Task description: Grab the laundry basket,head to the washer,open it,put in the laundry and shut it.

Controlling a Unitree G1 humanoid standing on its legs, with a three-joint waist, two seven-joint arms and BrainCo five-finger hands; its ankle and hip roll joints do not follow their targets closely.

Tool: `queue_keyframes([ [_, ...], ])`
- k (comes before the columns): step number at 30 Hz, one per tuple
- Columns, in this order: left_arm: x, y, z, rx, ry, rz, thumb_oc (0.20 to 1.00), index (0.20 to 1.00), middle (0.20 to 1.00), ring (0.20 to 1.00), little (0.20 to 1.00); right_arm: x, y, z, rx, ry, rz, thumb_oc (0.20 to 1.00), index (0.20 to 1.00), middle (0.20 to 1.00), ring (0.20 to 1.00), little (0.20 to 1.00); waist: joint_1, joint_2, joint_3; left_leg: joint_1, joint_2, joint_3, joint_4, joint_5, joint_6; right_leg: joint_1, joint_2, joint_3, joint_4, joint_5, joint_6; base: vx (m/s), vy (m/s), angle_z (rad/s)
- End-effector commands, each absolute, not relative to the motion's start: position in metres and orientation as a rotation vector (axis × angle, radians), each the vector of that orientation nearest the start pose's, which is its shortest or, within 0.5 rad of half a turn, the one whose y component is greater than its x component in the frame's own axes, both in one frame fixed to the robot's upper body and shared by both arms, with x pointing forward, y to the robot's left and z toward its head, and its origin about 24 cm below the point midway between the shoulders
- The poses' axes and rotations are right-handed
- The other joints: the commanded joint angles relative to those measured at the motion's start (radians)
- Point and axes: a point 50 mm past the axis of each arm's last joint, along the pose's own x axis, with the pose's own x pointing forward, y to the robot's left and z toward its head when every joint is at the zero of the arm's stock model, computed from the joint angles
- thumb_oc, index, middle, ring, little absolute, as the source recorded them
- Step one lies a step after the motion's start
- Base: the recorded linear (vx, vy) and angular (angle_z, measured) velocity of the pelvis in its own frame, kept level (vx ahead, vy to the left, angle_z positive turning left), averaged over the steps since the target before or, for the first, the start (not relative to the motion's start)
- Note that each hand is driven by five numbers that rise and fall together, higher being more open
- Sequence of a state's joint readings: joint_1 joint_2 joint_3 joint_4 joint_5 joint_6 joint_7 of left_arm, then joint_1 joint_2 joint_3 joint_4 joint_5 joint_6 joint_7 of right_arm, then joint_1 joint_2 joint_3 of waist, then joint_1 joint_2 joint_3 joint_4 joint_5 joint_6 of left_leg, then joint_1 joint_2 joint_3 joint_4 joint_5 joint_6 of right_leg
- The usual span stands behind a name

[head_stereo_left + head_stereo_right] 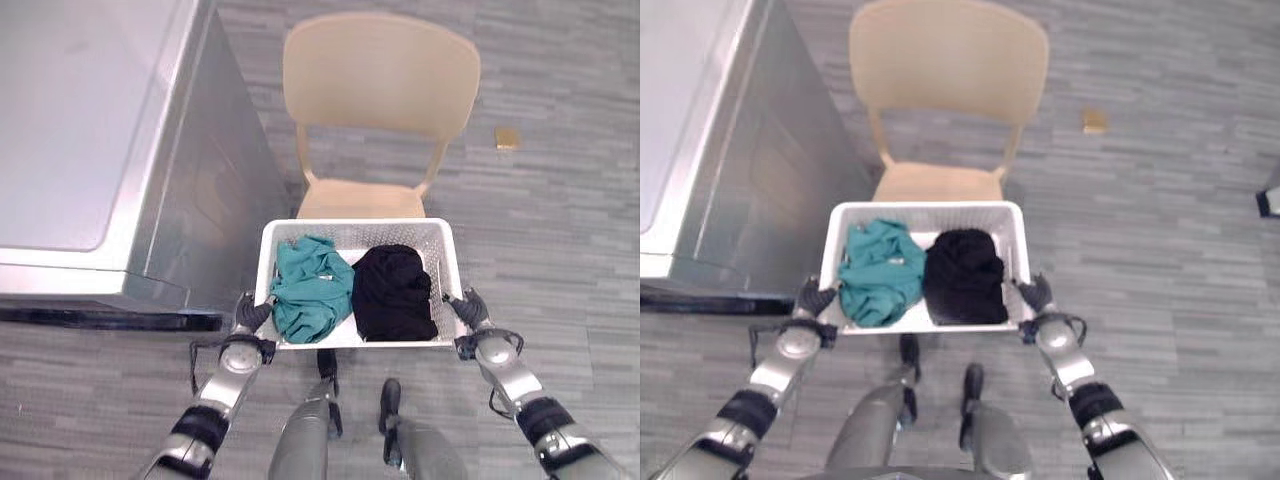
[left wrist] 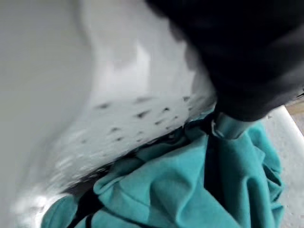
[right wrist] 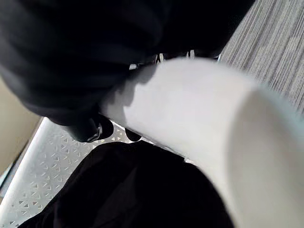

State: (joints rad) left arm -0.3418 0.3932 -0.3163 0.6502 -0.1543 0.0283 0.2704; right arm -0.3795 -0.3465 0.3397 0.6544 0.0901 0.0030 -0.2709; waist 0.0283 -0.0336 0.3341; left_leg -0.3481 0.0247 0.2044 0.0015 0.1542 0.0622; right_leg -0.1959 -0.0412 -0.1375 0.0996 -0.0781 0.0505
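Left hand [image 1: 250, 314] and right hand [image 1: 468, 308] clamp the white perforated plastic laundry basket's [image 1: 445, 262] side rims, teal [image 1: 310, 285] and black [image 1: 393, 290] clothes inside.

Laundry corner of a home or a mock-up room; which of the two cannot be told. Evidence: a silver-grey washer [image 1: 110, 150] with a flat top stands on grey wood-grain plank floor [image 1: 560, 200]; a white perforated basket [image 1: 440, 240] holds a teal garment [image 1: 310, 285] and a black garment [image 1: 393, 292]; a beige plastic chair [image 1: 380, 75] stands just beyond the basket, beside the washer.
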Motion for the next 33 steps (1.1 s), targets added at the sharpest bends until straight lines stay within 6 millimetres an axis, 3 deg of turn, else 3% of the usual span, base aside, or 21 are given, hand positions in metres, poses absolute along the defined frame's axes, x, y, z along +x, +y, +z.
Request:
queue_keyframes([
  [1, 0.329, 0.164, 0.037, 0.330, 0.067, 0.039, 0.200, 0.200, 0.200, 0.200, 0.200, 0.325, -0.131, 0.036, -0.341, 0.039, 0.071, 0.200, 0.200, 0.200, 0.200, 0.200, 0.006, -0.023, -0.019, 0.010, -0.002, -0.036, 0.115, -0.171, -0.061, -0.042, -0.111, 0.005, 0.002, 0.054, 0.080, -0.03, 0.005, -0.02],
  [3, 0.340, 0.159, 0.043, 0.349, 0.058, 0.046, 0.200, 0.200, 0.200, 0.200, 0.200, 0.332, -0.126, 0.039, -0.364, 0.036, 0.077, 0.200, 0.200, 0.200, 0.200, 0.200, 0.003, -0.020, -0.002, 0.004, -0.002, -0.040, 0.109, -0.160, -0.064, -0.056, -0.112, 0.005, 0.011, 0.053, 0.078, 0.00, 0.007, 0.00],
  [4, 0.344, 0.158, 0.047, 0.355, 0.051, 0.051, 0.376, 0.376, 0.376, 0.376, 0.376, 0.334, -0.124, 0.040, -0.373, 0.036, 0.079, 0.200, 0.200, 0.200, 0.200, 0.200, 0.002, -0.018, 0.007, 0.002, -0.002, -0.042, 0.108, -0.156, -0.065, -0.060, -0.112, 0.006, 0.015, 0.053, 0.078, -0.05, 0.000, 0.02],
  [5, 0.348, 0.157, 0.051, 0.368, 0.038, 0.055, 1.000, 1.000, 1.000, 1.000, 1.000, 0.336, -0.122, 0.039, -0.375, 0.042, 0.079, 0.567, 0.567, 0.567, 0.567, 0.567, 0.000, -0.018, 0.014, 0.001, -0.002, -0.043, 0.106, -0.151, -0.066, -0.064, -0.112, 0.006, 0.019, 0.052, 0.077, -0.03, 0.001, 0.01],
  [6, 0.348, 0.157, 0.052, 0.368, 0.037, 0.055, 1.000, 1.000, 1.000, 1.000, 1.000, 0.336, -0.122, 0.040, -0.375, 0.042, 0.078, 1.000, 1.000, 1.000, 1.000, 1.000, 0.000, -0.018, 0.015, 0.001, -0.002, -0.043, 0.105, -0.151, -0.066, -0.064, -0.112, 0.006, 0.019, 0.052, 0.077, 0.00, 0.000, 0.00],
  [10, 0.346, 0.156, 0.053, 0.352, 0.020, 0.048, 1.000, 1.000, 1.000, 1.000, 1.000, 0.331, -0.120, 0.032, -0.353, 0.069, 0.089, 1.000, 1.000, 1.000, 1.000, 1.000, -0.007, -0.017, 0.019, 0.018, -0.001, -0.043, 0.087, -0.146, -0.070, -0.061, -0.111, 0.006, 0.028, 0.045, 0.074, 0.01, 0.003, 0.01],
  [14, 0.333, 0.164, 0.046, 0.315, 0.025, 0.045, 1.000, 1.000, 1.000, 1.000, 1.000, 0.320, -0.132, 0.021, -0.365, 0.096, 0.079, 1.000, 1.000, 1.000, 1.000, 1.000, -0.013, -0.016, 0.009, 0.037, 0.003, -0.032, 0.083, -0.129, -0.064, -0.056, -0.107, 0.004, 0.024, 0.065, 0.066, 0.00, 0.002, 0.02],
  [16, 0.328, 0.168, 0.042, 0.318, 0.032, 0.047, 1.000, 1.000, 1.000, 1.000, 1.000, 0.315, -0.136, 0.017, -0.370, 0.107, 0.073, 1.000, 1.000, 1.000, 1.000, 1.000, -0.014, -0.016, 0.001, 0.059, 0.001, -0.039, 0.080, -0.156, -0.071, -0.040, -0.106, 0.009, 0.026, 0.043, 0.072, 0.04, -0.006, -0.04],
  [17, 0.322, 0.174, 0.039, 0.329, 0.037, 0.054, 1.000, 1.000, 1.000, 1.000, 1.000, 0.312, -0.143, 0.015, -0.374, 0.112, 0.061, 1.000, 1.000, 1.000, 1.000, 1.000, -0.013, -0.016, -0.005, 0.057, 0.004, -0.029, 0.080, -0.134, -0.065, -0.043, -0.105, 0.005, 0.020, 0.063, 0.066, 0.04, -0.008, -0.07],
  [24, 0.289, 0.211, 0.025, 0.342, 0.070, 0.149, 1.000, 1.000, 1.000, 1.000, 1.000, 0.295, -0.187, 0.014, -0.380, 0.111, -0.043, 1.000, 1.000, 1.000, 1.000, 1.000, -0.009, -0.015, -0.045, 0.124, 0.013, -0.038, 0.054, -0.132, -0.072, 0.026, -0.097, -0.004, -0.002, 0.047, 0.067, 0.04, -0.052, -0.01],
  [28, 0.243, 0.240, -0.004, 0.344, 0.210, 0.132, 1.000, 1.000, 1.000, 1.000, 1.000, 0.264, -0.225, 0.008, -0.456, 0.155, -0.051, 1.000, 1.000, 1.000, 1.000, 1.000, -0.004, -0.007, -0.084, 0.203, 0.024, -0.058, -0.010, -0.094, -0.088, 0.108, -0.079, -0.030, -0.026, 0.026, 0.067, 0.01, -0.130, 0.16],
  [29, 0.243, 0.240, -0.004, 0.344, 0.210, 0.132, 1.000, 1.000, 1.000, 1.000, 1.000, 0.264, -0.225, 0.008, -0.456, 0.155, -0.051, 1.000, 1.000, 1.000, 1.000, 1.000, -0.004, -0.006, -0.087, 0.200, 0.025, -0.058, -0.011, -0.091, -0.088, 0.106, -0.078, -0.030, -0.029, 0.030, 0.067, -0.01, -0.098, 0.21],
  [32, 0.213, 0.252, -0.032, 0.355, 0.361, 0.127, 1.000, 1.000, 1.000, 1.000, 1.000, 0.243, -0.235, -0.011, -0.512, 0.246, -0.026, 1.000, 1.000, 1.000, 1.000, 1.000, 0.004, 0.001, -0.112, 0.229, 0.038, -0.066, -0.047, -0.061, -0.100, 0.142, -0.060, -0.048, -0.033, 0.011, 0.062, -0.04, -0.113, 0.13],
  [33, 0.212, 0.252, -0.032, 0.355, 0.362, 0.126, 1.000, 1.000, 1.000, 1.000, 1.000, 0.243, -0.235, -0.011, -0.512, 0.247, -0.025, 1.000, 1.000, 1.000, 1.000, 1.000, 0.003, 0.002, -0.112, 0.230, 0.038, -0.066, -0.049, -0.061, -0.100, 0.143, -0.060, -0.048, -0.033, 0.011, 0.061, -0.05, -0.107, 0.25],
])
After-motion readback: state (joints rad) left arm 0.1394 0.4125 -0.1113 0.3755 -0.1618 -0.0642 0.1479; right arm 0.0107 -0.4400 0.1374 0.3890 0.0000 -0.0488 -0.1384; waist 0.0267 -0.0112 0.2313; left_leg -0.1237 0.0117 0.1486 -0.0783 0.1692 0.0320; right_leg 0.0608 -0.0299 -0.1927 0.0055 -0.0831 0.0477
